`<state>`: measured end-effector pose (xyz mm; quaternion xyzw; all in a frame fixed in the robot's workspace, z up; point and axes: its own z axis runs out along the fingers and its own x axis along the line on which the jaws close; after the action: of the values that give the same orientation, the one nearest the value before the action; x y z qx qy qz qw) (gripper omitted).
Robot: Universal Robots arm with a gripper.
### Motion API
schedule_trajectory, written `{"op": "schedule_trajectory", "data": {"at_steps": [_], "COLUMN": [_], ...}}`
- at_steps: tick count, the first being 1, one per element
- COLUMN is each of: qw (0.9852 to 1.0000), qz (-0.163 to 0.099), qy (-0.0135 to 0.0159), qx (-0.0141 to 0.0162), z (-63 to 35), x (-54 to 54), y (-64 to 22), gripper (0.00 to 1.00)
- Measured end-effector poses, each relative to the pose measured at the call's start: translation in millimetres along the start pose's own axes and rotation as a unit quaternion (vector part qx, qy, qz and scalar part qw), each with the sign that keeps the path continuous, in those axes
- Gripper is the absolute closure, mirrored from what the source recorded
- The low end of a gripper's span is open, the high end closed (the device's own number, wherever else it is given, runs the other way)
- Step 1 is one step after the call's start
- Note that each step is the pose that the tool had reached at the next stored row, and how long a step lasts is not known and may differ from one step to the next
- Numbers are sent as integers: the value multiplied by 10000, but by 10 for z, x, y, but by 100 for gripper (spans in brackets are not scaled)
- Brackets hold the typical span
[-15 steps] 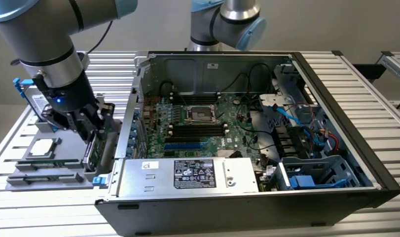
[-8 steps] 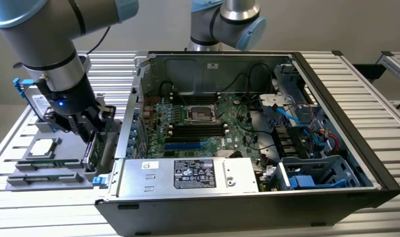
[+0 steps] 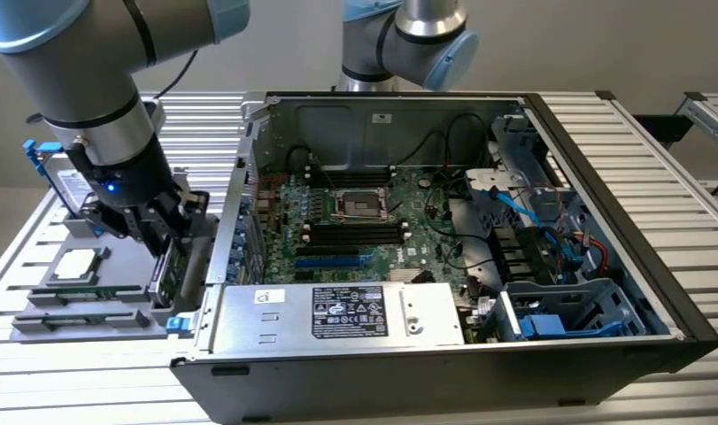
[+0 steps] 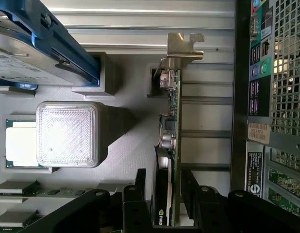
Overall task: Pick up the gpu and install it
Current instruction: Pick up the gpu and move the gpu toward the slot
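1. Slatted metal is forming the desk (image 3: 642,150), which is carrying an open computer case (image 3: 453,381) and, towards the exterior view's left, a grey parts tray (image 3: 117,266).
2. Standing on its long edge in a slot of that tray, the gpu (image 4: 172,141) is sitting just outside the case's rear wall, with its silver bracket (image 4: 185,46) pointing away from the wrist camera.
3. In the exterior view the gpu (image 3: 167,270) is showing as a thin upright board between the tray and the case.
4. Lowered over the card, the claw (image 4: 163,177) is straddling it, with one dark finger (image 4: 139,194) standing on each face.
5. A thin pale gap is showing beside the green face, so the jaws are standing apart and gripping nothing.
6. In the exterior view the claw (image 3: 158,232) is hanging from the arm right above the card.
7. Near the card in the tray, a processor chip (image 3: 75,264), narrow memory strips (image 3: 75,292) and a silver hard drive with blue rails (image 4: 24,53) are lying.
8. Inside the case, the motherboard (image 3: 359,221) is lying flat and exposed.
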<state>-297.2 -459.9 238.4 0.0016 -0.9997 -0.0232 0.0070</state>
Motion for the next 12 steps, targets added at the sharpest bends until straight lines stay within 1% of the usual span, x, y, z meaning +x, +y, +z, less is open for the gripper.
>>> {"op": "schedule_trajectory", "data": {"at_steps": [12], "qw": [9999], "qz": [168], "qy": [-9], "qx": [-2], "z": [12], "x": [0], "y": [0], "gripper": [58]}}
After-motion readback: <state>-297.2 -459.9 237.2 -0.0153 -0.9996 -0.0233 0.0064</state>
